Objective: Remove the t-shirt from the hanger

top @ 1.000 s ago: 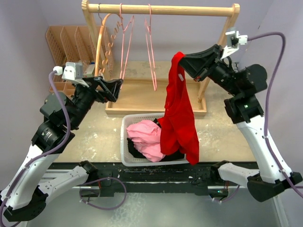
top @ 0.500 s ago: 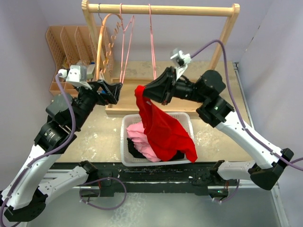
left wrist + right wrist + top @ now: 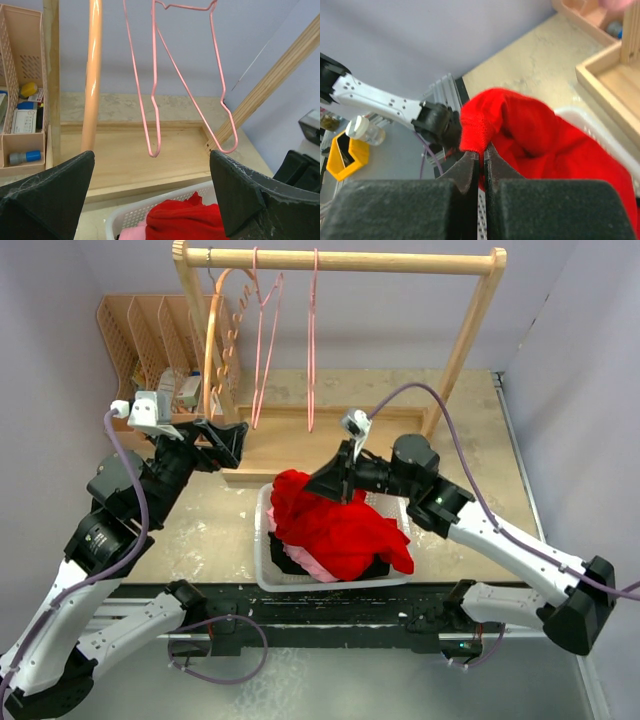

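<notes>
The left gripper [image 3: 232,437] hangs wide open near the bare pink hangers [image 3: 265,330] on the wooden rack [image 3: 340,259]. The red t-shirt [image 3: 335,530] lies bunched in the white basket [image 3: 262,540], its edge pinched by the closed right gripper [image 3: 318,483].

Lab setup: alu-frame table [image 3: 475,410], plain walls [image 3: 390,320].

Red t-shirt [image 3: 535,140]: soft matt cloth, fine ribbed knit along the folded edge. Basket [image 3: 261,535]: white perforated plastic with a slight sheen. Hangers [image 3: 155,75]: thin pink wire, smooth glossy coating. Rack rail [image 3: 340,258] and tray [image 3: 130,160]: pale smooth wood, matt. My left fingers [image 3: 45,195]: matt black plastic, scuffed whitish at the edges. Tabletop [image 3: 215,525]: mottled beige, dull.
</notes>
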